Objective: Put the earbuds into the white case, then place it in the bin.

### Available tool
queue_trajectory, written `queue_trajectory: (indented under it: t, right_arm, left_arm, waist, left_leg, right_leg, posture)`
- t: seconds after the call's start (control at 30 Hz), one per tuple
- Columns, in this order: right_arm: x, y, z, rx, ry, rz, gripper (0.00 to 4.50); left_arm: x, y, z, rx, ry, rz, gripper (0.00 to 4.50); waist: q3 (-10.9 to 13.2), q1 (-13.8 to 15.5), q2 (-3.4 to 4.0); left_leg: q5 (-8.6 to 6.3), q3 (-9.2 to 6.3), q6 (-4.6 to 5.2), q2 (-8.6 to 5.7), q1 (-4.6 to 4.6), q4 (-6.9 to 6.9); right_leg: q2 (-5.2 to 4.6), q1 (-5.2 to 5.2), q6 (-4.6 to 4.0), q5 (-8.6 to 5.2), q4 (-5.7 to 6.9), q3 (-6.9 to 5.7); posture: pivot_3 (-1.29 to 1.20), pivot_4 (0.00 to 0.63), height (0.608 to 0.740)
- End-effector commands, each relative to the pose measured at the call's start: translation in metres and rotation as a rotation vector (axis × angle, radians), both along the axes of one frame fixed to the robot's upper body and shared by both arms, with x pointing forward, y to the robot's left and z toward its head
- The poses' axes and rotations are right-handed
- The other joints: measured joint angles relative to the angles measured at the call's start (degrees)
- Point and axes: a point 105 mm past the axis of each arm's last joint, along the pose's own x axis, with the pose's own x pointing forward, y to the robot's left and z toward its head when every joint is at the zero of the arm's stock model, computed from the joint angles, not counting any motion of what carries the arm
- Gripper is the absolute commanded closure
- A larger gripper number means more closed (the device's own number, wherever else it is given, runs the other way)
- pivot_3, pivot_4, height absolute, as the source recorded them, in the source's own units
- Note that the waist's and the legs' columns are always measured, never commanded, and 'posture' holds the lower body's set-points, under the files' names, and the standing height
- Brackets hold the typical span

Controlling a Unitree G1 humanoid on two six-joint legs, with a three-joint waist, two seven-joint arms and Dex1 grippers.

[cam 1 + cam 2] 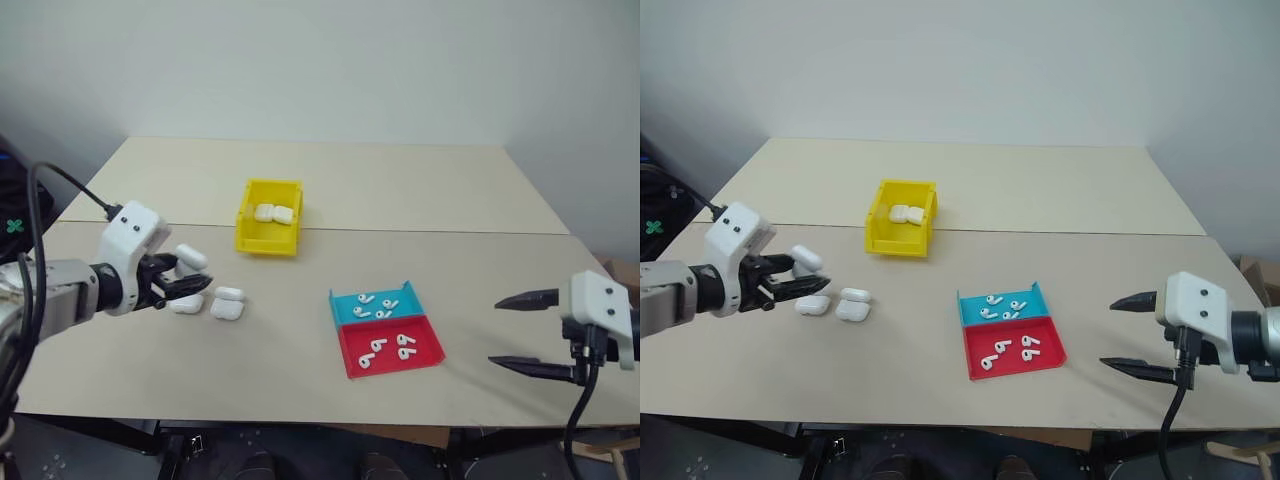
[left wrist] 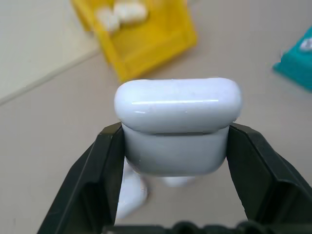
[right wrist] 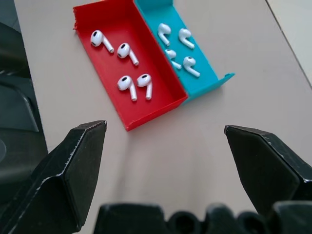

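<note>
Left wrist view | white case clamped between left end effector fingers

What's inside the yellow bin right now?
Two closed white cases lie side by side at the far end of the yellow bin. The floor just behind its near wall is hidden, as are the cases' insides.

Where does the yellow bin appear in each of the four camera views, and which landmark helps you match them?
Left eye view: yellow bin at centre-left, on the far half of the table, two white cases inside.
Right eye view: same bin, slightly further left.
Left wrist view: at the top, beyond the held white case.
Right wrist view: not in it.
Shared landmark: the blue tray, joined to the red tray.
</note>
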Motion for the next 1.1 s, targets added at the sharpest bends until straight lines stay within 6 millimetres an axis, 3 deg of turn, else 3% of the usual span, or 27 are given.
queue_trajectory:
  t: [0.03,0.2,0.33,0.43,0.6,0.9,1.07,1.1]
  right_arm:
    - [0.0,0.013,0.017,-0.055,-0.009,0.073,0.0]
    - [-0.001,0.045,0.024,-0.171,0.014,0.19,0.0]
    - [-0.015,0.063,0.007,-0.366,0.076,0.333,0.0]
    - [-0.013,0.08,-0.003,-0.398,0.098,0.369,0.0]
    - [-0.003,0.095,-0.012,-0.424,0.101,0.375,0.0]
    - [0.023,0.114,-0.03,-0.49,0.081,0.36,0.0]
    - [0.031,0.118,-0.034,-0.536,0.066,0.377,1.24]
    - [0.033,0.118,-0.036,-0.551,0.062,0.379,1.24]
  left_arm:
    - [-0.007,-0.027,0.013,-0.06,-0.276,-0.168,1.68]
    - [-0.011,-0.058,-0.007,-0.206,-0.419,-0.37,1.68]
    - [-0.015,-0.066,-0.018,-0.428,-0.517,-0.43,1.68]
    - [-0.024,-0.075,-0.033,-0.436,-0.496,-0.586,1.68]
    - [-0.03,-0.078,-0.041,-0.456,-0.492,-0.661,1.68]
    - [-0.044,-0.077,-0.037,-0.469,-0.492,-0.74,1.68]
    - [-0.049,-0.079,-0.026,-0.469,-0.504,-0.752,1.68]
    - [-0.05,-0.079,-0.025,-0.466,-0.503,-0.754,1.68]
  waist:
    - [0.01,0.1,-0.02]
    - [-0.01,0.32,0.02]
    - [-0.06,0.25,0.09]
    - [-0.06,0.16,0.1]
    - [-0.06,-0.07,0.11]
    - [-0.07,-0.03,0.12]
    - [-0.07,0.11,0.12]
    - [-0.07,0.12,0.12]
  left_leg:
    - [0.0,-0.02,0.0,0.01,-0.06,0.01]
    - [0.0,-0.04,0.0,0.01,-0.1,0.04]
    - [-0.01,-0.02,0.02,0.02,-0.16,0.05]
    - [-0.01,-0.05,0.03,0.02,-0.18,0.06]
    - [0.0,-0.03,0.03,0.02,-0.13,0.1]
    - [-0.01,-0.04,0.03,0.05,-0.19,0.09]
    - [0.0,-0.04,0.03,0.04,-0.19,0.1]
    - [-0.01,-0.04,0.03,0.04,-0.19,0.09]
  right_leg:
    - [0.01,-0.01,-0.01,0.01,0.01,-0.03]
    - [0.02,-0.02,-0.01,0.04,-0.03,-0.05]
    - [0.0,-0.03,0.01,0.04,-0.08,-0.04]
    - [0.02,-0.1,0.02,0.04,-0.03,-0.06]
    - [0.01,-0.08,0.06,0.08,-0.02,-0.04]
    - [0.03,-0.17,0.05,0.08,0.01,-0.06]
    - [0.02,-0.15,0.05,0.08,0.01,-0.06]
    - [0.02,-0.15,0.05,0.08,0.01,-0.07]
  posture:
    - [0.0,0.15,0.74]
    - [0.0,0.15,0.74]
    - [0.0,0.15,0.74]
    - [0.0,0.15,0.74]
    - [0.0,0.15,0.74]
    - [0.0,0.15,0.74]
    - [0.0,0.15,0.74]
    - [0.0,0.15,0.74]
